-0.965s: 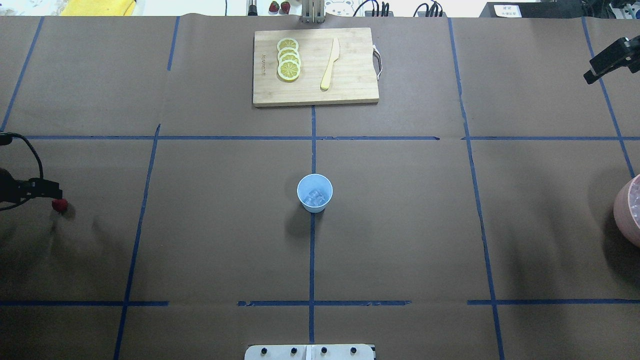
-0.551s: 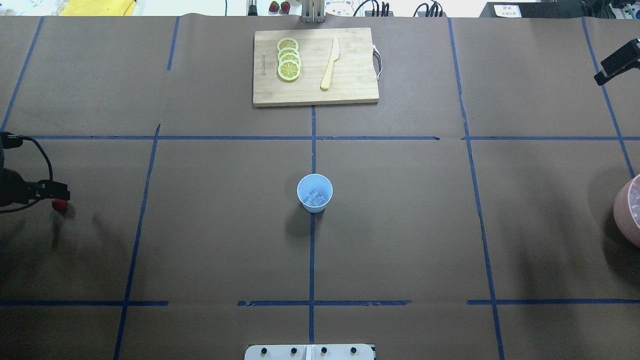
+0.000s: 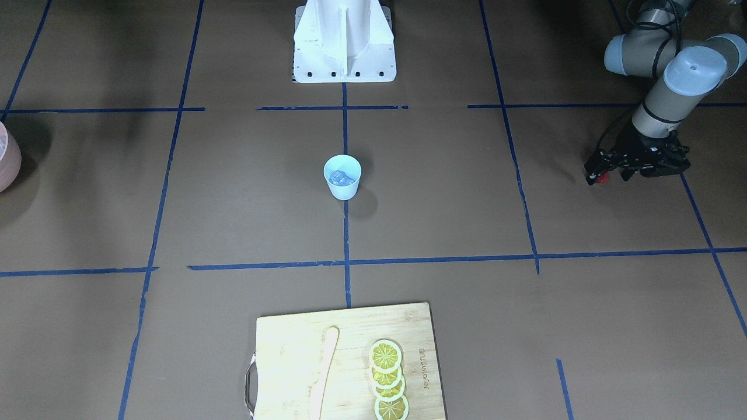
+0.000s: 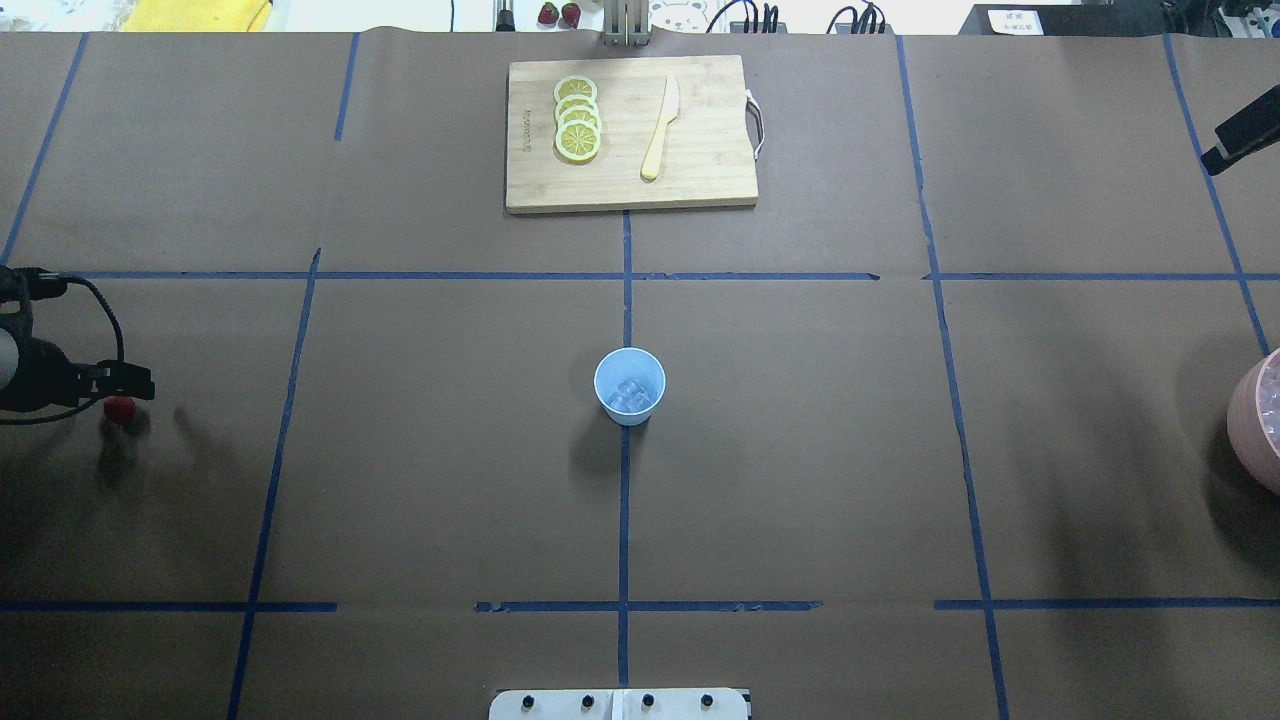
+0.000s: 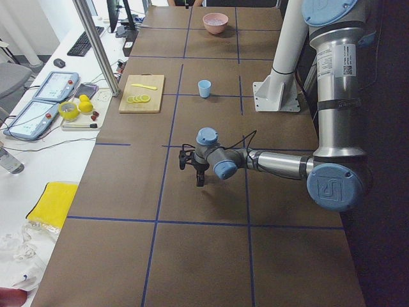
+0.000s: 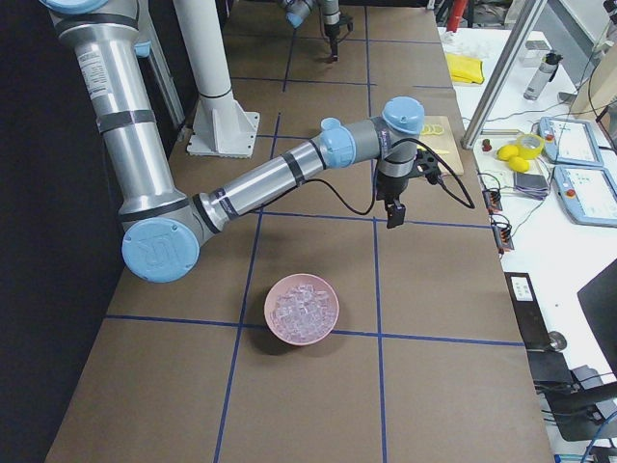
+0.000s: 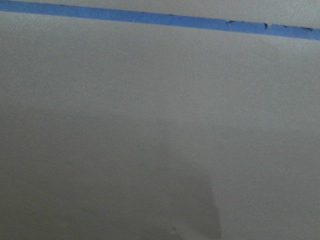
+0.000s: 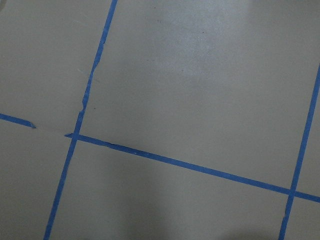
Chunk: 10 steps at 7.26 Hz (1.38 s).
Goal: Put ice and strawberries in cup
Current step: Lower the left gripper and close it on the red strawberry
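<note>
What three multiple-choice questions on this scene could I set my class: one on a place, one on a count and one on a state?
1. Where on the table does the cup stand?
A. at the far left edge
B. in the middle, on a blue tape line
C. at the far right edge

2. How many lemon slices lie on the cutting board?
A. four
B. two
C. six

3. What does the cup hold?
A. nothing
B. lemon slices
C. ice

Answers:
1 B: the overhead view shows the cup mid-table, right on the centre line.
2 A: four overlapping slices lie in a row on the board.
3 C: pale translucent cubes show inside the rim, and the slices are all on the board.
</note>
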Each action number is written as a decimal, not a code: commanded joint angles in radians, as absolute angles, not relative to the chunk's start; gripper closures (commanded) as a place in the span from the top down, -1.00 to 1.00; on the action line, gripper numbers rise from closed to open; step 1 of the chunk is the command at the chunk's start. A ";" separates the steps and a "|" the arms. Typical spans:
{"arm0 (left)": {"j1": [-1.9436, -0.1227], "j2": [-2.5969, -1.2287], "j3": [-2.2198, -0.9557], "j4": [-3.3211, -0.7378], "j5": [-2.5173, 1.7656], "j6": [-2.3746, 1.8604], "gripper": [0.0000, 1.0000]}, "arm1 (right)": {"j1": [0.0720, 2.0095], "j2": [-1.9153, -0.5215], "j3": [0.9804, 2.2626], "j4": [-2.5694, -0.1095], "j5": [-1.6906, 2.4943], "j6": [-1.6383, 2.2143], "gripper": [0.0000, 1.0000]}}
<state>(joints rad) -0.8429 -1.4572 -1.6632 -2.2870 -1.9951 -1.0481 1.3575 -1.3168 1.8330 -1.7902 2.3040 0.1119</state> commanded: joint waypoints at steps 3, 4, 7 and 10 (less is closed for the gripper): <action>-0.833 -1.457 -1.663 -2.287 -1.997 -1.054 0.22 | 1.358 -1.318 1.833 -1.790 2.304 0.115 0.99; -0.833 -1.457 -1.663 -2.287 -1.997 -1.055 -0.23 | 1.358 -1.319 1.833 -1.790 2.304 0.115 0.99; -0.839 -1.448 -1.692 -2.278 -2.020 -1.052 -1.00 | 1.358 -1.321 1.833 -1.790 2.304 0.117 0.99; -0.880 -1.459 -1.877 -2.077 -2.125 -1.051 -1.00 | 1.358 -1.328 1.833 -1.789 2.304 0.109 0.99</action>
